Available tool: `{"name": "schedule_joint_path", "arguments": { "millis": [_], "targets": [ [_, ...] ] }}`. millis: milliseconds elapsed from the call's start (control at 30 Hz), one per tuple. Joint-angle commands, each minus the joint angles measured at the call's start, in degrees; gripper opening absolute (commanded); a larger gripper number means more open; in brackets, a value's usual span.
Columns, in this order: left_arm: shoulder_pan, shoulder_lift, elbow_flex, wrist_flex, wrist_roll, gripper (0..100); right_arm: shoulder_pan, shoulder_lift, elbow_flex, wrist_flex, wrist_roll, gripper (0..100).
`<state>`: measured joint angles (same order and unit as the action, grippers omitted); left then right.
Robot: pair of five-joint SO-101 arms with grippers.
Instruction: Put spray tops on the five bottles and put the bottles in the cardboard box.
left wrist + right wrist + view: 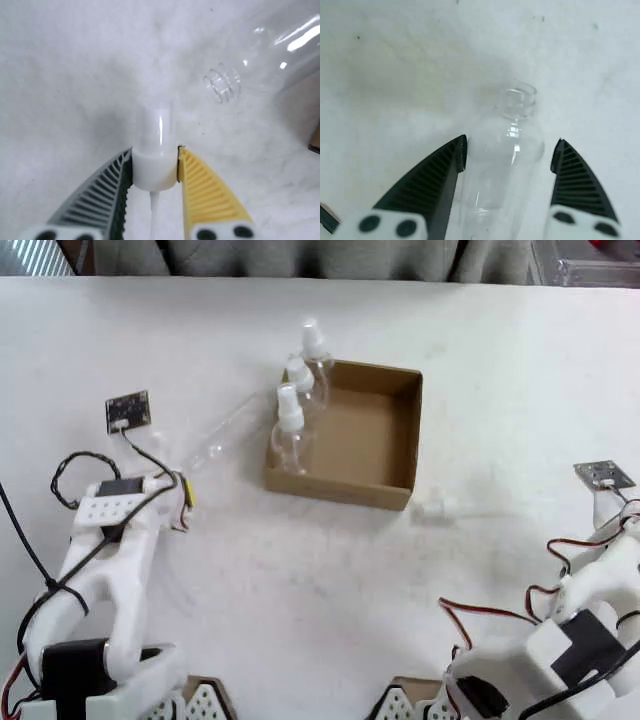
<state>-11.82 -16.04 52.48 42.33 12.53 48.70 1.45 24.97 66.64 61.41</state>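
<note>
My left gripper (155,151) is shut on a white spray top (154,170), held by its collar with the tube hanging below. Just beyond it a clear topless bottle (260,55) lies on its side with its threaded neck toward the gripper. From above, this gripper (185,495) sits left of the cardboard box (395,495), close to the lying bottle (222,432). Three bottles with spray tops (290,430) stand along the box's left wall. My right gripper (510,145) is open around a second clear topless bottle (512,150) lying on the table, fingers apart from it on both sides.
A small whitish piece (435,506) lies on the table right of the box's near corner. The right arm's body (560,640) is at the lower right, the left arm's body (90,610) at the lower left. The white table (300,590) spreads between them.
</note>
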Motion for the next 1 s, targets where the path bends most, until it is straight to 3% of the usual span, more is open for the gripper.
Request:
{"name": "schedule_joint_path", "arguments": {
  "millis": [0,967],
  "targets": [
    [0.7,-2.2,-0.5,-1.0,-0.4,2,-0.4,-3.9,-2.5,0.7,-1.1,24.8],
    [0.7,-2.2,-0.5,-1.0,-0.4,2,3.4,1.6,-2.5,0.8,0.3,24.7]
  ]
}}
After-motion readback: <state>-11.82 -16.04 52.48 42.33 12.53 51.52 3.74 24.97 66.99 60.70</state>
